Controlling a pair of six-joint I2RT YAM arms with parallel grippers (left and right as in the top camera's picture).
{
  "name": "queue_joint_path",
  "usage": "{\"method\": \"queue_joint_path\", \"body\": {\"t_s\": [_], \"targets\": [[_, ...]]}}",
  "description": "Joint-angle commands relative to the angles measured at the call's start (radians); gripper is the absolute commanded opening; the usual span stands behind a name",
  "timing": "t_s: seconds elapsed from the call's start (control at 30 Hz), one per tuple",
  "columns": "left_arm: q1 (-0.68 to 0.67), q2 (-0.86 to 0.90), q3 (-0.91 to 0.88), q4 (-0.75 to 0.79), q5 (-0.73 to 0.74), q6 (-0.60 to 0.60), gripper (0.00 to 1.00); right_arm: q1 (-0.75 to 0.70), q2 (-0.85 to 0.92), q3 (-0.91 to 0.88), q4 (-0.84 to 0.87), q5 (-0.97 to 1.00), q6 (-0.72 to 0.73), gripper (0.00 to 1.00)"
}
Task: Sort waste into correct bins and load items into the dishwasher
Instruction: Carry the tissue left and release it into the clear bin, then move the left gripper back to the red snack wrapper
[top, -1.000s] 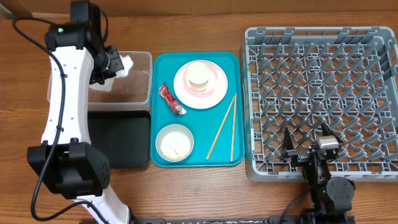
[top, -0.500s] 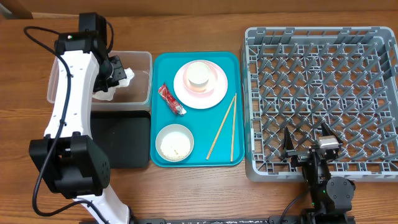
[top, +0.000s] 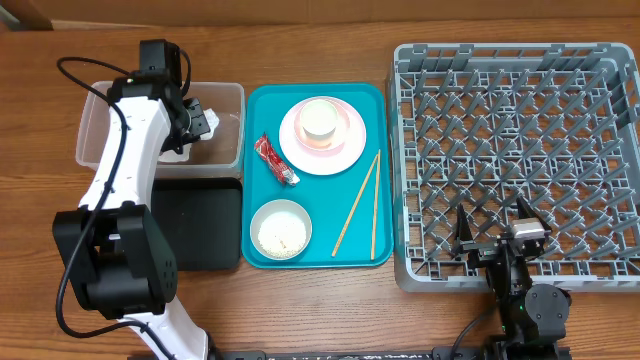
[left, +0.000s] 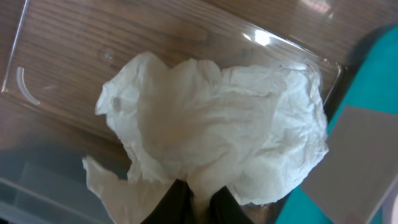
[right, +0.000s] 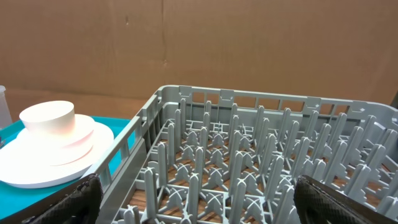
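The left gripper (left: 194, 208) is starting to loosen its grip on the napkin (left: 211, 124), holding it over the tub (top: 222, 148). The right gripper (right: 199, 199) is wide open.

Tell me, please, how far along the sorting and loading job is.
Done: nothing yet; the dish rack is empty. In hand: the left gripper holds the napkin over the clear tub. Remaining: the wrapper, rice, bowl, plate, cup and chopsticks, all on the teal tray.
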Motion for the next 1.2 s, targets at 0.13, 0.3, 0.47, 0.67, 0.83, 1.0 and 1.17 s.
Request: {"method": "queue_joint_path", "body": {"t_s": [0.13,0.3,0.47,0.67,0.83,1.0,1.17], "targets": [[0.007,-0.002,-0.092,0.116,-0.075,0.012,0.15,-0.004,-0.011,-0.010,0.008,-0.002,-0.003,1.00],[0.008,-0.002,-0.107,0.164,-0.139,0.012,0.17,-0.004,-0.011,-0.010,0.008,-0.002,-0.003,1.00],[0.007,-0.003,-0.106,0.179,-0.152,0.016,0.80,-0.004,-0.011,-0.010,0.008,-0.002,-0.003,1.00],[-0.014,-0.024,0.012,0.035,-0.150,0.000,0.95,-0.004,-0.011,-0.010,0.008,-0.002,-0.004,1.00],[-0.063,-0.070,0.183,-0.157,-0.110,-0.009,0.95,-0.004,-0.011,-0.010,0.008,-0.002,-0.003,1.00],[-0.128,-0.133,0.263,-0.428,0.131,-0.014,1.00,-0.004,-0.011,-0.010,0.008,-0.002,-0.003,1.00],[-0.192,-0.150,0.258,-0.639,0.298,0.019,0.95,-0.004,-0.011,-0.010,0.008,-0.002,-0.003,1.00]]}}
